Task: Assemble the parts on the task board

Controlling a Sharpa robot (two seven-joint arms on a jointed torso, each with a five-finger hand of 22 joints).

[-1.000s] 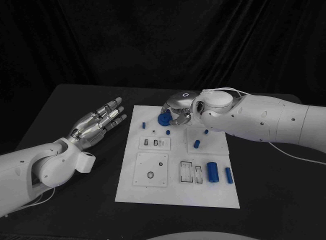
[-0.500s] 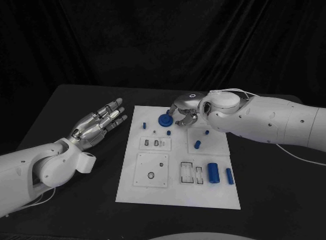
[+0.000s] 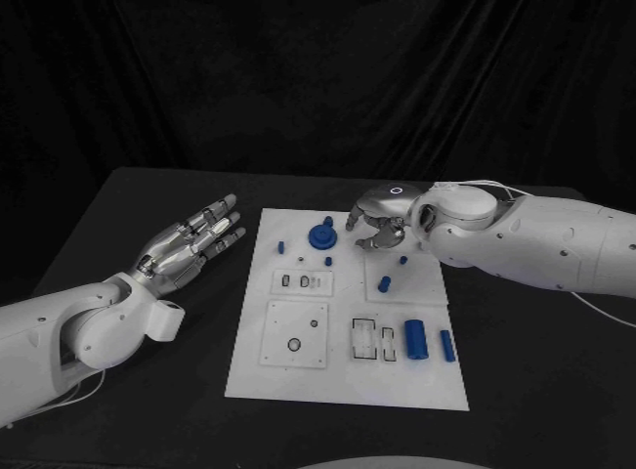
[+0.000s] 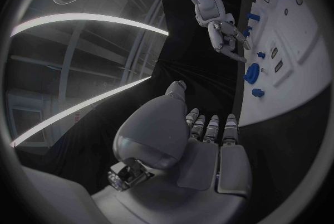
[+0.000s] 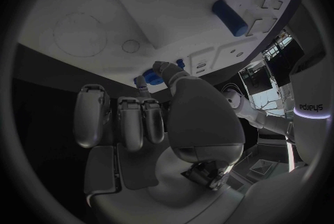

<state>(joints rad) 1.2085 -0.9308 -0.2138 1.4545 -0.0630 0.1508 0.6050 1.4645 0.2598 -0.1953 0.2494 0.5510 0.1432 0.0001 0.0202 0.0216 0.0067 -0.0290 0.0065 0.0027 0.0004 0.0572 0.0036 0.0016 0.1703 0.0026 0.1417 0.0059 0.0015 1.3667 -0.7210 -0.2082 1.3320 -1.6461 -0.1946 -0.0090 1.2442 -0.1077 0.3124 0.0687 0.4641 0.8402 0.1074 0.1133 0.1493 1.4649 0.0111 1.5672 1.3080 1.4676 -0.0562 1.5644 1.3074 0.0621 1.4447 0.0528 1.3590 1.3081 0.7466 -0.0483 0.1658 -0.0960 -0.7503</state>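
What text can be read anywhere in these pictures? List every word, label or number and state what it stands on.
"sharpa", seen mirrored or upside down in the right wrist view, on the robot's white torso.
The flat white task board carries only outlines of slots and circles, with no legible words or numbers.
The small blue cylindrical parts show no markings.
Nothing else in the pictures can be read.

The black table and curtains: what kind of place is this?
Probably a robot test lab: a white task board with small blue parts lies on a black table, ringed by dark curtains.
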